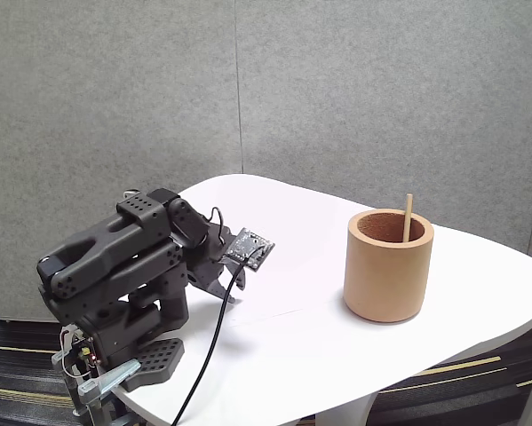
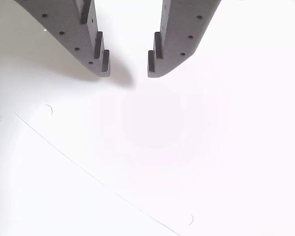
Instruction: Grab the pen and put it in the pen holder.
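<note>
Tan pen [image 1: 408, 217] stands in the pen holder [image 1: 387, 275]; the claw [image 2: 129, 69] is empty, open, resting far left. Job looks done.

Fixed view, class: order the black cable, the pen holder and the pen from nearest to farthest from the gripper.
1. The black cable runs down the table's front edge, just below the gripper at left.
2. The pen holder stands on the table to the right.
3. The pen leans inside the holder against its far right rim, slightly beyond the holder's near wall.
</note>
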Action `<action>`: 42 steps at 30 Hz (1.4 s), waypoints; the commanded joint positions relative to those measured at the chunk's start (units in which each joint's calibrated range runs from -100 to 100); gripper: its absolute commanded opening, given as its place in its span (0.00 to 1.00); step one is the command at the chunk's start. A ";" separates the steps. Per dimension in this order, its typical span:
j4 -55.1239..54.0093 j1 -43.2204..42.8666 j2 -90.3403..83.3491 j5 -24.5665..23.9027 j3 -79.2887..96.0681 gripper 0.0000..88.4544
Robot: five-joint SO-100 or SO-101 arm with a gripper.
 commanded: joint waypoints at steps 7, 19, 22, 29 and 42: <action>-0.17 0.55 -4.01 0.13 0.81 0.12; -0.17 0.55 -4.09 0.13 0.81 0.12; -0.17 0.55 -4.09 0.13 0.81 0.12; -0.17 0.55 -4.09 0.13 0.81 0.12; -0.17 0.55 -4.09 0.13 0.81 0.12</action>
